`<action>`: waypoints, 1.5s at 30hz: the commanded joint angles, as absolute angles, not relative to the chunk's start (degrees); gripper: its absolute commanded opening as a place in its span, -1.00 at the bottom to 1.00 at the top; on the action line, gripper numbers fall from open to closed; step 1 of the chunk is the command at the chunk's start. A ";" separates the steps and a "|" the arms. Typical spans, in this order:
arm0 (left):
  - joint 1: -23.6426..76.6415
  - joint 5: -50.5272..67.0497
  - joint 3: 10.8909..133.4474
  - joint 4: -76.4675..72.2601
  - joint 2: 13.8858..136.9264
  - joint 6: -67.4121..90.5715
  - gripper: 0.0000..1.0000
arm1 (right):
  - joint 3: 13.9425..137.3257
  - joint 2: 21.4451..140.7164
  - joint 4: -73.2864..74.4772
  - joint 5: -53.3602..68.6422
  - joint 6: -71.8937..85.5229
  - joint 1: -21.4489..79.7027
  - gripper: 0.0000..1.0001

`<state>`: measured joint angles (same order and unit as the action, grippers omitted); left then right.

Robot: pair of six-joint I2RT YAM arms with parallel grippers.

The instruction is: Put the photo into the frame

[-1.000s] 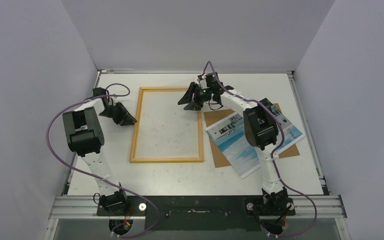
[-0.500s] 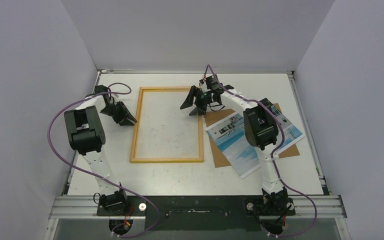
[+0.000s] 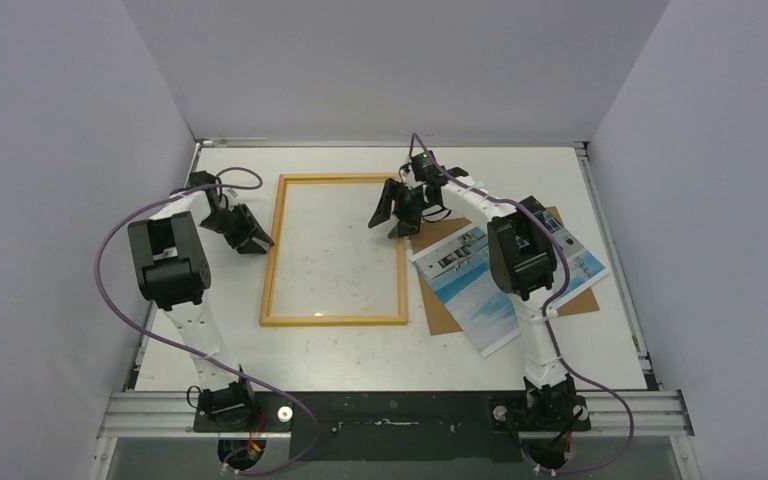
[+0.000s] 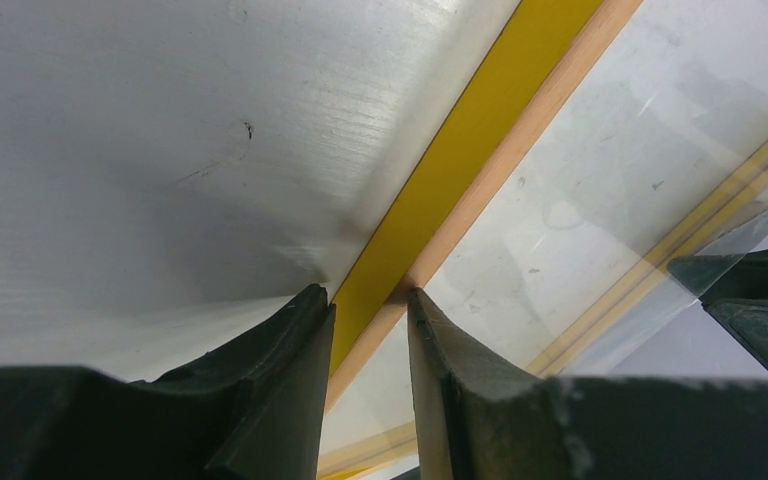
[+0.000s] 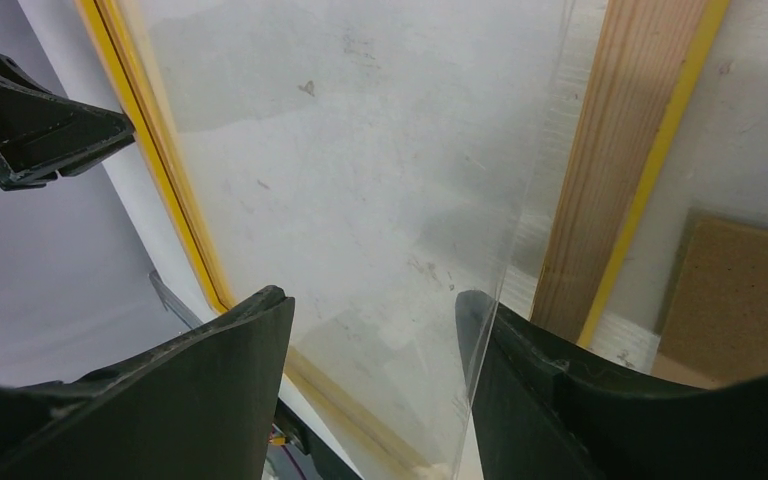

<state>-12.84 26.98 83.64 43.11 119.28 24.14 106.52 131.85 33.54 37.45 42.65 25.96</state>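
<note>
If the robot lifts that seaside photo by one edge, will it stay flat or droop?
Probably droops: the photo looks paper-thin, lying flat across the brown backing board. Likely light, so a push may slide it. Flat edges may be hard to get under.

Noted bare grained wood on back edge of frame [image 5: 610,150], smooth yellow coat on its front border. Logged clear glossy pane [image 5: 360,180], smudged and speckled. Matt white table [image 4: 110,150], finely ribbed, scuffed. Matt brown fibreboard look on backing board [image 5: 735,290].
</note>
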 commanded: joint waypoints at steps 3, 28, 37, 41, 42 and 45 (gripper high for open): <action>-12.74 26.80 85.69 44.22 120.68 22.94 -0.37 | 109.07 128.67 33.38 37.25 41.03 26.11 0.16; -12.74 27.18 86.22 45.02 121.60 22.59 -0.37 | 104.08 127.53 25.62 41.80 41.08 26.26 0.04; -12.74 27.03 86.18 45.19 121.11 22.59 -0.37 | 108.71 128.10 34.58 37.44 38.75 26.50 0.29; -12.74 26.96 86.13 45.29 121.03 22.59 -0.37 | 109.78 127.34 38.21 34.09 37.44 26.53 0.30; -12.74 26.98 86.18 45.31 121.10 22.59 -0.37 | 109.96 127.17 39.16 32.94 37.07 26.49 0.30; -12.74 26.70 86.31 45.40 120.94 22.58 -0.37 | 110.22 126.85 41.07 31.15 36.50 26.41 0.31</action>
